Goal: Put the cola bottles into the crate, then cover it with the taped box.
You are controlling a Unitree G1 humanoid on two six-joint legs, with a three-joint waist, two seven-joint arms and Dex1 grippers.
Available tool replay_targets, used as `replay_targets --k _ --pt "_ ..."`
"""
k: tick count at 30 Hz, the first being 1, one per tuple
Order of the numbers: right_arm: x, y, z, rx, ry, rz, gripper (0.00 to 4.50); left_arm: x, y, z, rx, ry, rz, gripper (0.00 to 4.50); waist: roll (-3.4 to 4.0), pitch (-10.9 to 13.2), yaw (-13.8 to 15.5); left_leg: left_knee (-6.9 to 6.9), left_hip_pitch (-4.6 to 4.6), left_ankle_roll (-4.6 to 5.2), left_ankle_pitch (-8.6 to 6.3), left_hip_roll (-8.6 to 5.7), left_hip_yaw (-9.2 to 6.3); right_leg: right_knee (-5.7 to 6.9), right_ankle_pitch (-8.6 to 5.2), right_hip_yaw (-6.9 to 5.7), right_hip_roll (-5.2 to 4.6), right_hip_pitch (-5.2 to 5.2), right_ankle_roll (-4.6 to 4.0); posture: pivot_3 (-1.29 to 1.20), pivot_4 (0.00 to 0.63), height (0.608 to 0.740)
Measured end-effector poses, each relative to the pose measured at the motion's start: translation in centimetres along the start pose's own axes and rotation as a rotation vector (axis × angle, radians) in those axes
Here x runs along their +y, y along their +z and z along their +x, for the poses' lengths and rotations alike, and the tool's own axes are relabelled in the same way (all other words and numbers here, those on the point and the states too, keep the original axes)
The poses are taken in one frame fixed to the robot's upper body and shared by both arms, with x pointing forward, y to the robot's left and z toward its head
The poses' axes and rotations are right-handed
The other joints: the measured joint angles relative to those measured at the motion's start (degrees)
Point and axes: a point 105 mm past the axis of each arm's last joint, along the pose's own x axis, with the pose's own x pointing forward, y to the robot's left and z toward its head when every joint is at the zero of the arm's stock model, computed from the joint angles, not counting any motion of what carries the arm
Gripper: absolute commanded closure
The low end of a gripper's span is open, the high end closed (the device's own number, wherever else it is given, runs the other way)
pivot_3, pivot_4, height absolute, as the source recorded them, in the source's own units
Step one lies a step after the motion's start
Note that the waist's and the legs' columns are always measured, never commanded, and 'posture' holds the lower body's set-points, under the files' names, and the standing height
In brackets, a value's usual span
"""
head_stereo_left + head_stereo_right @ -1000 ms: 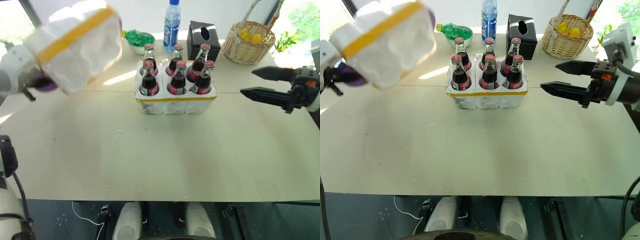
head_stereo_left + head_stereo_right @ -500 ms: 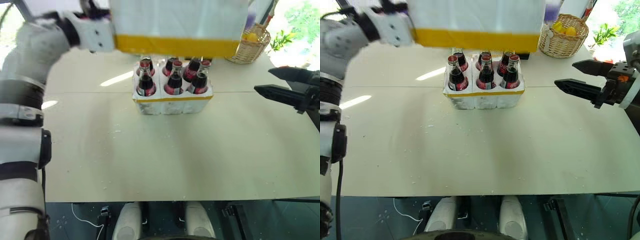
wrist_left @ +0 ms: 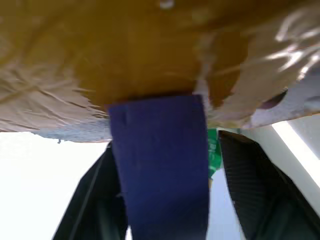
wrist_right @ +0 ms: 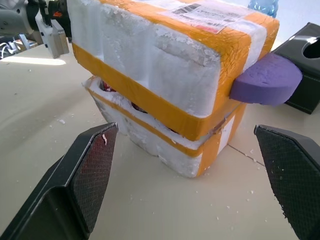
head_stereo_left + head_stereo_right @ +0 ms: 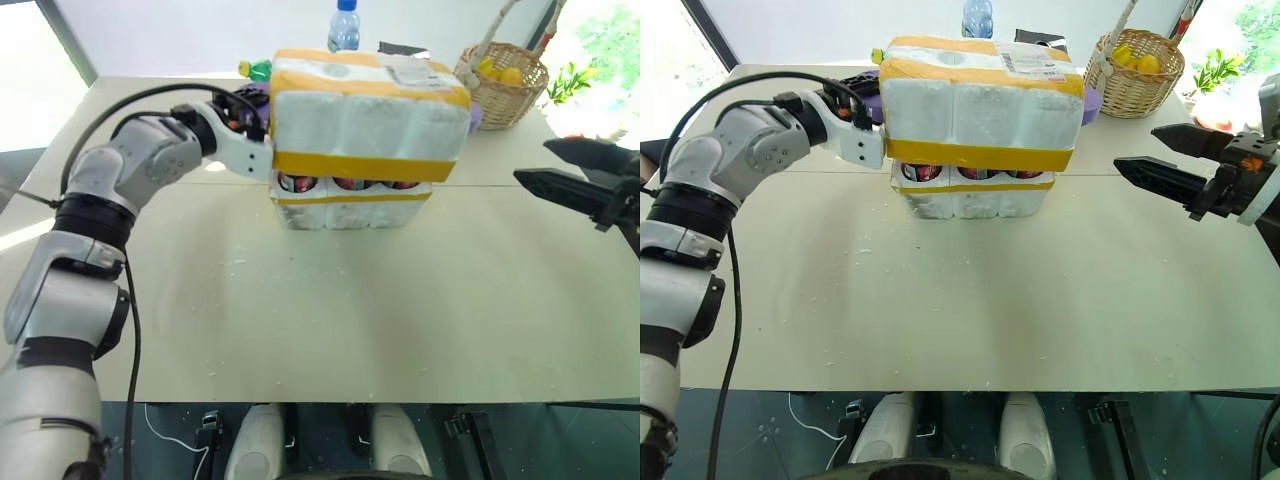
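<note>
Taped box (image 5: 980, 110) sitting over crate (image 5: 973, 201) and bottles (image 5: 923, 172), left gripper (image 5: 868, 100) at its left purple handle (image 3: 160, 165), fingers apart, right gripper (image 5: 1155, 160) wide open, empty, well apart.

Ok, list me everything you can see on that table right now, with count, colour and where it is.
taped box: one, white with yellow tape, over the crate
crate: one, white, yellow band, table middle
cola bottles: red labels peeking under the box; count hidden
purple handles: two, one on each box end
water bottle: one, blue, behind box
green bottle: one, behind box
tissue box: one, black
wicker basket: one, yellow contents
left gripper: at box's end
right gripper: open, clear of box
</note>
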Motion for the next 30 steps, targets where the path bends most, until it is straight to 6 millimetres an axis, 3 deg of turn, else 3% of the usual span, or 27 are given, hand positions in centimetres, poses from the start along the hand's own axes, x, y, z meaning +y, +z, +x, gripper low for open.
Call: replay_targets --k 5,8,12,16,21,23,25,27,30 --pt "-0.3 -1.0 -0.2 0.026 -0.017 0.016 0.00 -3.0 1.0 -2.8 -0.030 -0.072 -0.026 0.93 0.01 0.00 -0.04 0.00 0.01 0.00 0.00 0.02 -0.01 0.01 0.00 0.00 0.00 0.01 0.00 0.00 0.150 0.740" --pt "-0.6 -1.5 -0.4 0.035 -0.031 0.015 0.00 -3.7 1.5 -4.6 -0.041 -0.075 -0.031 0.93 0.01 -0.01 -0.02 0.01 0.03 0.00 0.00 0.02 -0.01 -0.01 0.00 0.00 -0.01 0.02 0.00 0.00 0.150 0.740" --pt "-1.1 -1.7 -0.5 0.028 -0.050 0.011 0.00 -3.2 1.7 -6.3 -0.042 -0.040 -0.078 0.93 0.01 -0.01 0.04 0.06 0.05 -0.01 0.01 0.02 -0.05 0.00 0.00 0.00 -0.02 0.07 0.00 0.00 0.150 0.740" --pt "-1.6 -2.1 -0.3 0.035 -0.048 0.017 0.00 -1.1 1.5 -7.8 -0.063 0.038 -0.222 0.93 0.03 -0.02 -0.04 0.07 0.10 -0.01 0.01 0.02 -0.06 0.00 0.00 0.00 -0.02 0.12 0.00 0.00 0.150 0.740" --pt "-2.0 -2.8 0.3 0.062 -0.025 0.024 0.00 -1.1 -0.1 -10.0 -0.061 -0.011 -0.624 0.93 0.06 -0.03 -0.22 0.06 0.13 -0.04 0.02 0.04 -0.04 0.02 -0.01 0.00 0.01 0.12 -0.01 0.00 0.150 0.740" --pt "-1.9 -2.8 0.7 0.071 0.004 0.016 0.00 -1.5 -1.2 -11.3 -0.049 -0.079 -0.942 0.93 0.05 -0.02 -0.39 0.07 0.11 -0.05 0.03 0.06 -0.04 0.03 -0.01 0.00 0.02 0.11 0.00 0.00 0.150 0.740" --pt "-1.6 -2.3 1.1 0.089 0.057 -0.003 0.00 -2.0 -1.5 -14.5 -0.079 -0.315 -1.343 0.93 0.06 0.02 -0.95 0.09 0.08 -0.05 0.03 0.09 -0.04 0.03 -0.03 0.00 0.05 0.06 0.01 0.00 0.150 0.740" --pt "-1.6 -2.0 1.3 0.095 0.084 -0.012 0.00 -1.0 -1.2 -16.3 -0.128 -0.413 -1.474 0.93 0.08 0.01 -1.35 0.06 0.11 -0.05 0.03 0.06 -0.08 -0.02 -0.06 0.00 0.05 0.12 0.03 0.00 0.150 0.740" --pt "-1.2 -1.6 2.3 0.104 0.152 -0.034 0.00 1.7 -1.3 -17.1 -0.225 -0.444 -1.539 0.93 0.10 0.00 -1.10 0.06 0.16 -0.07 0.04 -0.01 -0.15 0.00 -0.06 -0.02 0.05 0.21 0.03 0.00 0.150 0.740"
